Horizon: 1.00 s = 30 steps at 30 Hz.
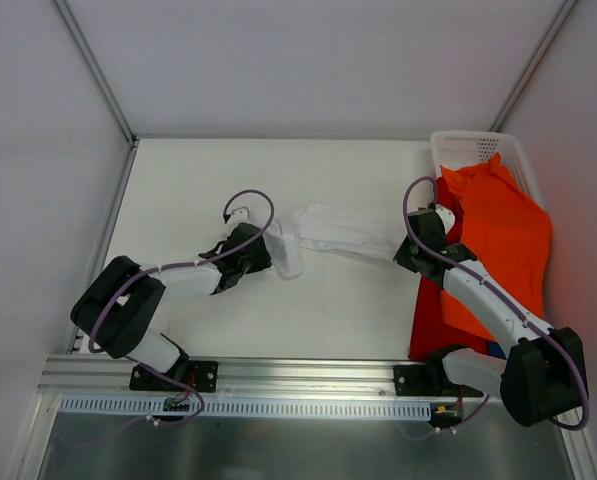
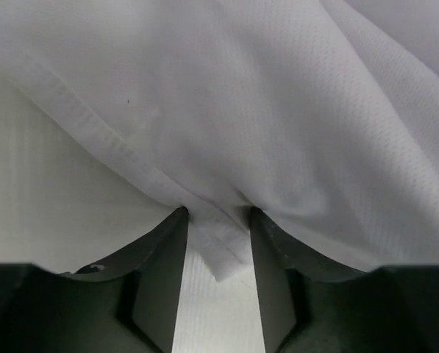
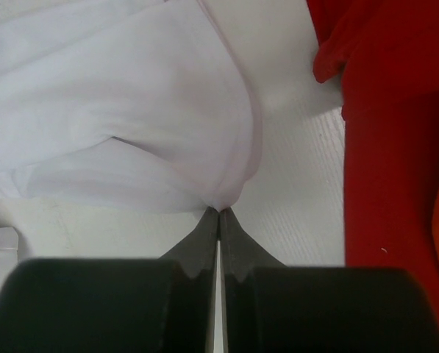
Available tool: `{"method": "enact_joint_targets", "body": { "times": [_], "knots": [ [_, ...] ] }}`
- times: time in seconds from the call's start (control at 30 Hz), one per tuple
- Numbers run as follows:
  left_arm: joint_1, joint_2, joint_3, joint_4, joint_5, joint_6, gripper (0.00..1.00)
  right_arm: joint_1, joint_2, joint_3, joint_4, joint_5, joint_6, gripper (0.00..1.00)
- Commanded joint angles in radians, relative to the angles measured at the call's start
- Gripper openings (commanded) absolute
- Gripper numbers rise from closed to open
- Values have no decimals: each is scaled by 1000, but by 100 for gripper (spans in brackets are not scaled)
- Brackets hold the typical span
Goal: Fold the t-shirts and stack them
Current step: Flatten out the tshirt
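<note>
The white t-shirt (image 1: 338,232) hangs stretched in a bunched band between my two grippers over the middle of the table. My right gripper (image 1: 403,250) is shut on its right end; in the right wrist view the fingertips (image 3: 220,211) pinch a fold of white t-shirt (image 3: 131,132). My left gripper (image 1: 268,255) is at the shirt's left end. There its jaws (image 2: 218,220) stand apart, with a hemmed corner of the white t-shirt (image 2: 278,110) hanging between them. The orange t-shirt (image 1: 503,235) lies on the red t-shirt (image 1: 433,315) at the right.
A white mesh basket (image 1: 468,148) stands at the back right, partly under the orange cloth. The red t-shirt (image 3: 395,132) lies just right of my right gripper. White walls with metal rails enclose the table (image 1: 198,180).
</note>
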Motion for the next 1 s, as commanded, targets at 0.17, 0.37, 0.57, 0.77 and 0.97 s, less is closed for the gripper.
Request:
{"method": "enact_joint_targets", "body": {
  "times": [0.17, 0.37, 0.57, 0.77, 0.97],
  "knots": [
    [7, 74, 68, 13, 33, -50, 0, -8, -17, -23, -16, 44, -17, 0],
    [-3, -82, 62, -55, 8, -14, 0, -9, 2, -38, 6, 27, -10, 0],
    [-8, -322, 115, -232, -18, 88, 0, -8, -27, -23, -6, 9, -7, 0],
    [-8, -479, 137, -332, -12, 169, 0, -5, -86, 3, -65, 21, -16, 0],
    [-7, -603, 131, -436, -108, 189, 0, -5, -181, 17, -149, 48, -24, 0]
  ]
}}
